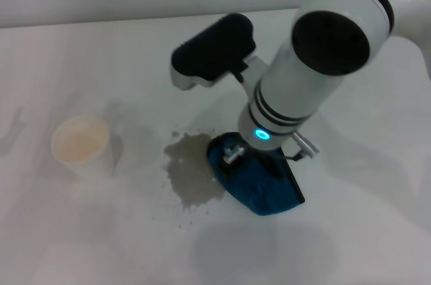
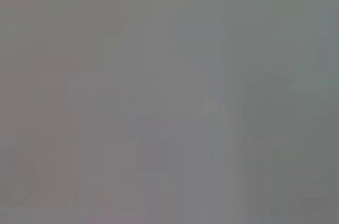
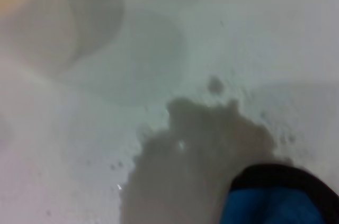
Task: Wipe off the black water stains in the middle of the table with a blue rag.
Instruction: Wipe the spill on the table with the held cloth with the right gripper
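The black water stains [image 1: 192, 174] are a grey-brown blotch with small specks round it, in the middle of the white table [image 1: 101, 244]. The blue rag [image 1: 266, 191], with its black edging, lies against the stain's right edge. My right gripper [image 1: 234, 155] reaches down from the right and is shut on the rag's near-stain end, mostly hidden under the arm. In the right wrist view the stain [image 3: 196, 160] fills the middle and the rag's edge [image 3: 275, 203] touches it. My left gripper is out of view; the left wrist view is plain grey.
A white paper cup [image 1: 81, 145] stands upright on the table left of the stain, a short gap away; it also shows in the right wrist view [image 3: 32, 12]. The table's back edge meets a pale wall.
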`<state>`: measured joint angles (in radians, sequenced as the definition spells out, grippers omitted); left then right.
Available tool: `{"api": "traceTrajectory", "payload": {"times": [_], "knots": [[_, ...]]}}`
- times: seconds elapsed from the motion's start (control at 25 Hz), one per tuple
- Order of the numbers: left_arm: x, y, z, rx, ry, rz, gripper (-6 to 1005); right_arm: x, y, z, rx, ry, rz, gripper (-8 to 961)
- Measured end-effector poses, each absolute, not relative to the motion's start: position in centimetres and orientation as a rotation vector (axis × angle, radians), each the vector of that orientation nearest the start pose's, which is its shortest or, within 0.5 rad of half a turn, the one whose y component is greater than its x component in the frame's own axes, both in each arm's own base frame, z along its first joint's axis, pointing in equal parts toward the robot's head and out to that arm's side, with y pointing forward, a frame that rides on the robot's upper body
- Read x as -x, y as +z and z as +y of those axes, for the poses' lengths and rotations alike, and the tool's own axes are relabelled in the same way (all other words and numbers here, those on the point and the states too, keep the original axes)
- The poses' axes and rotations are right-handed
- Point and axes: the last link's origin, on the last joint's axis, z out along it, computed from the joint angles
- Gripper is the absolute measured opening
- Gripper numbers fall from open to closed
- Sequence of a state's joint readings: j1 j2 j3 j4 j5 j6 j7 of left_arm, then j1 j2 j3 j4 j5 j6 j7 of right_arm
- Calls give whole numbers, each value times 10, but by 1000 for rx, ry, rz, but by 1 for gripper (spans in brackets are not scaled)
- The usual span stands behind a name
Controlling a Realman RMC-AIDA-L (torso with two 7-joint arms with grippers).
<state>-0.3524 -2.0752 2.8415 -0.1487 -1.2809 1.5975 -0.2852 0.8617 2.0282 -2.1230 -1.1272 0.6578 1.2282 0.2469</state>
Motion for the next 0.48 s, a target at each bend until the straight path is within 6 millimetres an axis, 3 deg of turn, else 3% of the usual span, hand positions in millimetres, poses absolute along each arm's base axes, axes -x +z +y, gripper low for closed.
{"api": "traceTrajectory", "payload": {"times": [0.48], "knots": [[351, 41, 270, 1602, -766, -258, 894, -124, -124, 361, 2414, -617, 994, 15]]}}
